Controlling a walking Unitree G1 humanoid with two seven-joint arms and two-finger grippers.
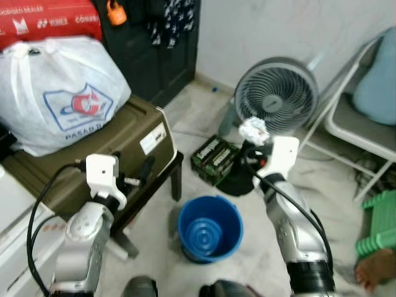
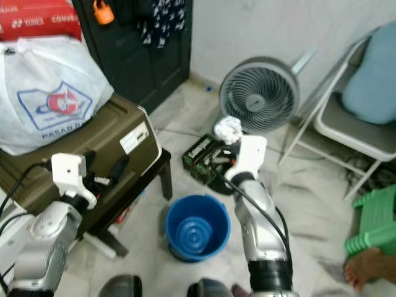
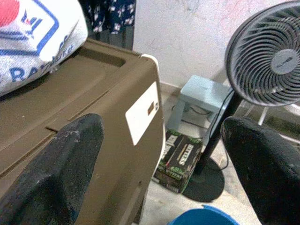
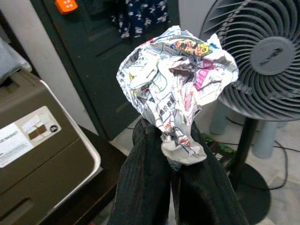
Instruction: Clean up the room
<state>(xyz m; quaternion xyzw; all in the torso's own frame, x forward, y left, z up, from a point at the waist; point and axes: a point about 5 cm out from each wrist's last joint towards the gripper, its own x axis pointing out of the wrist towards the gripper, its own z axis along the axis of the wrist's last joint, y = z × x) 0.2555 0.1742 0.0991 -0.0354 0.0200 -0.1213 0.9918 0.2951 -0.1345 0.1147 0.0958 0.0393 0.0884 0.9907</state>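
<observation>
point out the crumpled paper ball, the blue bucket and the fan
crumpled paper ball (image 4: 176,84), right wrist view, middle of the wad
blue bucket (image 1: 231,213), left eye view, right rim
fan (image 1: 276,94), left eye view, grille centre

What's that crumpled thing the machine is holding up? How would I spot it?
Find the grey floor fan by the white wall. Just in front of it, the right end effector is shut on a crumpled ball of printed paper, above and beyond the blue bucket. It is the only scrunched, colourfully printed wad around.

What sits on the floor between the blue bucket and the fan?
A green box lies between bucket and fan, seen in the left eye view.
</observation>
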